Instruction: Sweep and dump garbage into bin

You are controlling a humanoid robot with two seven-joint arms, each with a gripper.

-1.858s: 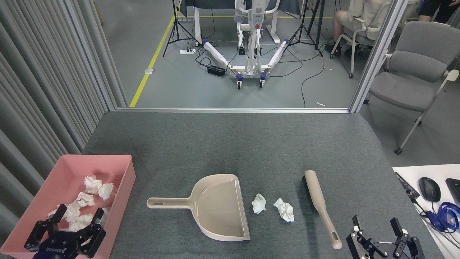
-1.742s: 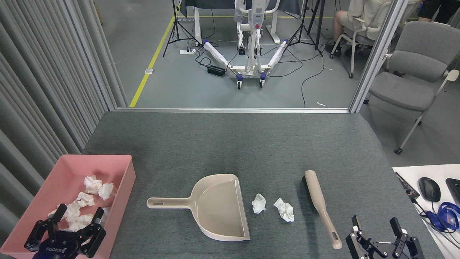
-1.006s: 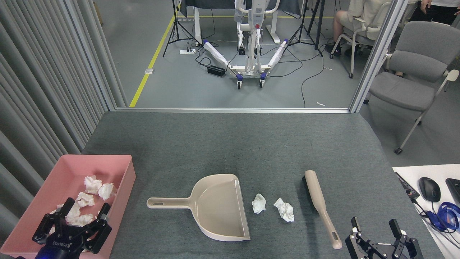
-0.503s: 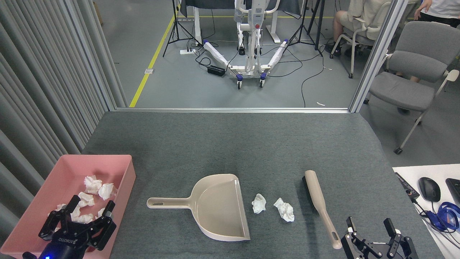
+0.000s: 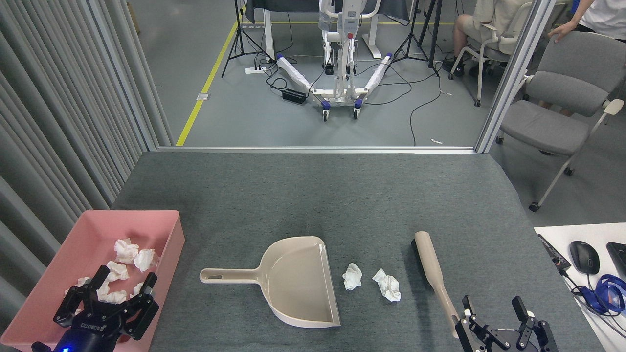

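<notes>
Two garbage wads lie on the grey table mat: one [image 5: 352, 276] just right of the beige dustpan [image 5: 298, 283], the other [image 5: 387, 285] a little further right. More white wads [image 5: 128, 252] sit inside the pink bin [image 5: 161, 222] at the front left. A beige brush [image 5: 433, 271] lies to the right, handle toward me. My left gripper [image 5: 126, 282] is open over the bin's near end. My right gripper [image 5: 493, 304] is open at the bottom edge, right beside the brush handle's end, and covers its tip.
A white side table [image 5: 584, 234] at the right holds a mouse [image 5: 583, 256] and a blue cable. Grey curtains [image 5: 63, 122] run along the left. Beyond the table's far edge stand a grey chair [image 5: 562, 102], a wheeled frame [image 5: 340, 73] and a person's hand [image 5: 562, 30] on the chair.
My left gripper rose and shifted right over the bin. My right gripper slid left to the brush handle's end. The grey chair was moved slightly by a person.
</notes>
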